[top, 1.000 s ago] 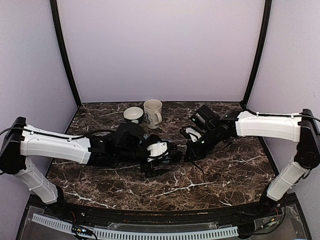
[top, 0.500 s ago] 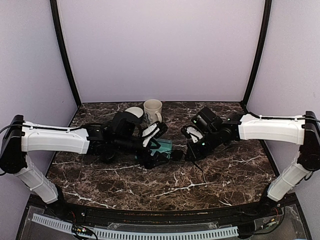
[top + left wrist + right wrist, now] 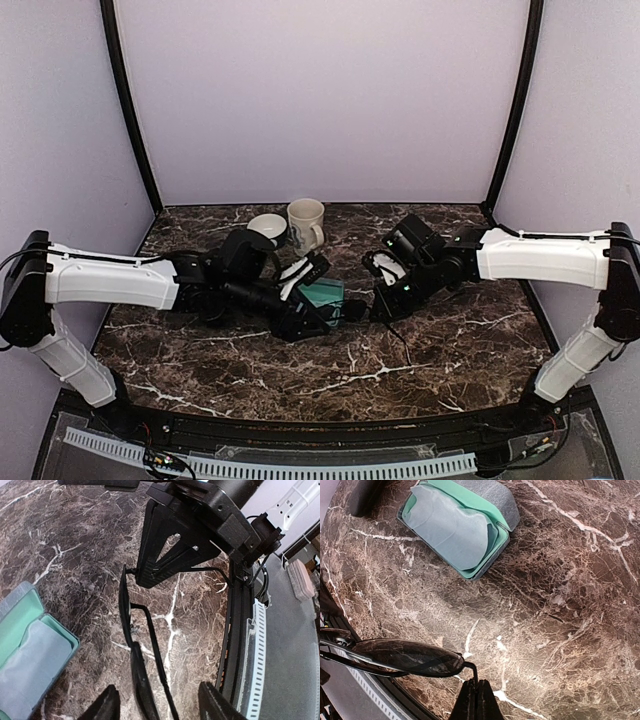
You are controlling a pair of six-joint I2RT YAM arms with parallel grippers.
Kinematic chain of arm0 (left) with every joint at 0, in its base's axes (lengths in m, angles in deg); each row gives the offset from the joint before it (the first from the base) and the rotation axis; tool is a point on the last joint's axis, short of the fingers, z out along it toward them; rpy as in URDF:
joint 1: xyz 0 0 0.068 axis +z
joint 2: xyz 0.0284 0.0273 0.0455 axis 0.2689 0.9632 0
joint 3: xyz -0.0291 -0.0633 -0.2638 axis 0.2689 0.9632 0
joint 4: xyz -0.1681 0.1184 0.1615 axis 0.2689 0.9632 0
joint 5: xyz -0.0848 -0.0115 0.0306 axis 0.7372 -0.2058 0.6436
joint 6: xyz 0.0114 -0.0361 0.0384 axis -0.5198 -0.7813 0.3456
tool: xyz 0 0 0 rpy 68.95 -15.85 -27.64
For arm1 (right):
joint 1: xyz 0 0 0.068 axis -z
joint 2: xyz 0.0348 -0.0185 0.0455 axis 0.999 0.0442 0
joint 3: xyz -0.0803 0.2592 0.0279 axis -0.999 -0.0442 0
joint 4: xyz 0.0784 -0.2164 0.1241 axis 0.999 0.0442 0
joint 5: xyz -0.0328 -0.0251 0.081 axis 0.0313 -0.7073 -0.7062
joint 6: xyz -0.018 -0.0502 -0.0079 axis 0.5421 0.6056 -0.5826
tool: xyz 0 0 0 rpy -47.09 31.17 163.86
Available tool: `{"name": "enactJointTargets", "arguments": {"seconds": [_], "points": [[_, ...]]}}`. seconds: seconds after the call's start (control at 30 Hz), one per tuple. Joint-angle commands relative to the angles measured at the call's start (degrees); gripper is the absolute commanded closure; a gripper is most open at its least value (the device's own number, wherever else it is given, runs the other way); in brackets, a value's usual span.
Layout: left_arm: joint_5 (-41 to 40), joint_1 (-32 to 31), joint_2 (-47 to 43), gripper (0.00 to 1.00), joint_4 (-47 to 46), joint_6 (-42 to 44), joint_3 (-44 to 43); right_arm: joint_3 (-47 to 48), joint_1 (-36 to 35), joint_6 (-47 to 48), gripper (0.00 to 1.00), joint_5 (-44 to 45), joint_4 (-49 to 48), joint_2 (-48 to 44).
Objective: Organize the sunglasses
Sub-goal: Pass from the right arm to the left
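Right wrist view: pinched one slim arm of the black wire-framed sunglasses (image 3: 405, 661) in the clenched right gripper (image 3: 475, 689), lenses held clear of the marble bench (image 3: 560, 605). Hung near an open grey-blue case (image 3: 465, 530) lined in mint. Flanked the frame's far end with the released left gripper (image 3: 159, 697), fingers (image 3: 107, 707) spread wide on either side.

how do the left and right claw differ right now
The right claw is shut on the thin wire of the sunglasses beside a lens; the left claw is open, fingers wide apart with the frame between them. In the top view, the left claw sits at the left side of the open case, the right claw off to its right. Both hang low over the table.
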Motion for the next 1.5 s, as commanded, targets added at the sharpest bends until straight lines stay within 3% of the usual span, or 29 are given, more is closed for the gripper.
{"name": "enactJointTargets", "arguments": {"seconds": [0.0,0.33,0.57,0.97,1.47], "points": [[2.8,0.5,-1.7,0.51,-0.3,-0.7,0.9,-0.5,-0.5,-0.5,1.00,0.5,-1.7,-0.6],[3.4,0.8,-1.7,0.62,-0.7,-1.4,1.0,-0.5,-0.5,-0.5,1.00,0.8,-1.5,-0.6],[3.3,0.9,-1.3,0.75,-2.2,-3.8,1.5,-0.3,-0.5,-0.6,1.00,1.1,-1.5,-0.5],[0.9,0.9,-1.0,0.79,-2.6,-6.6,1.7,0.0,-0.5,-0.7,1.00,1.3,-1.4,-0.5],[-1.4,0.9,-1.1,0.80,-2.1,-6.9,2.1,0.2,-0.5,-1.9,0.73,-1.4,-2.0,-0.5]]}}
